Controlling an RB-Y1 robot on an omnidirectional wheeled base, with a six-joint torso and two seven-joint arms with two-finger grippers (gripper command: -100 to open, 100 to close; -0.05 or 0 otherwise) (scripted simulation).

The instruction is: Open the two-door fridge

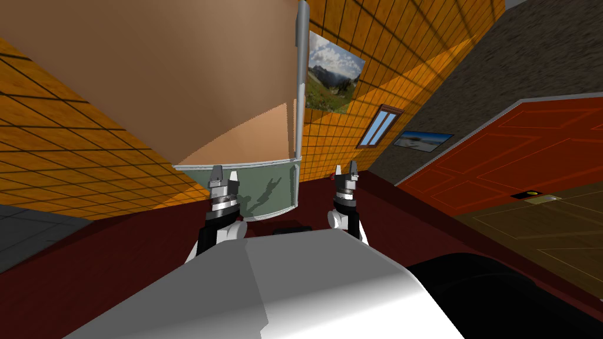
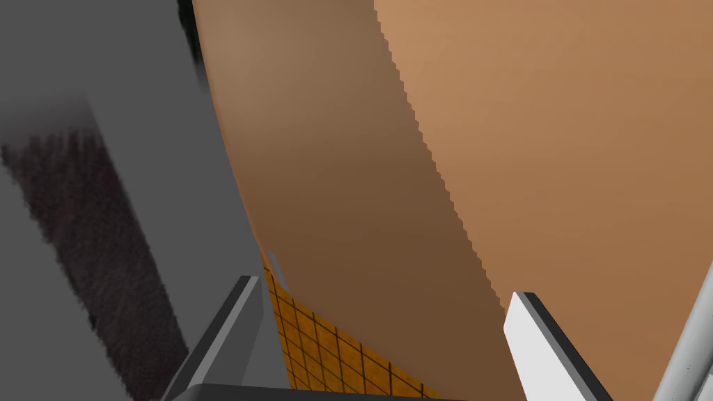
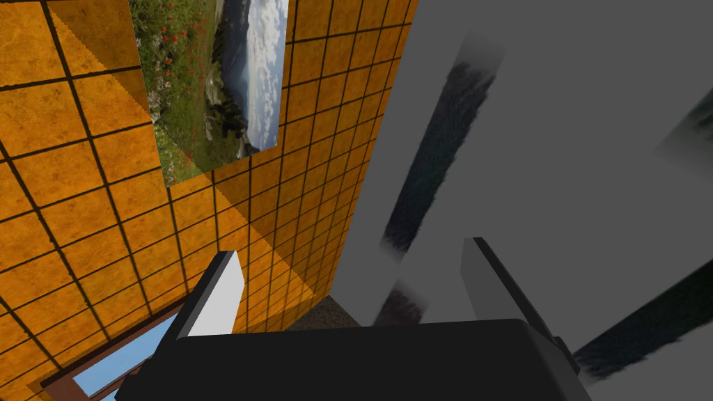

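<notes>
The fridge stands close in front of me, with a broad tan upper door (image 1: pixel 176 76) above a pale green lower panel (image 1: pixel 259 191). A long grey bar handle (image 1: pixel 301 82) runs down the tan door's right edge. My left gripper (image 1: pixel 224 175) is raised before the lower panel, left of the handle, and is open with nothing between its fingers. From the left wrist the tan door (image 2: pixel 522 139) is close ahead of the gripper (image 2: pixel 379 287), and the handle (image 2: pixel 689 341) shows just beyond one finger. My right gripper (image 1: pixel 347 170) is up to the right of the fridge, open (image 3: pixel 351 254) and empty.
Orange tiled walls (image 1: pixel 70 123) flank the fridge on both sides. A red door (image 1: pixel 518 147) and a darker brown door (image 1: pixel 547 235) stand at the right. The floor (image 1: pixel 88 276) around me is dark red.
</notes>
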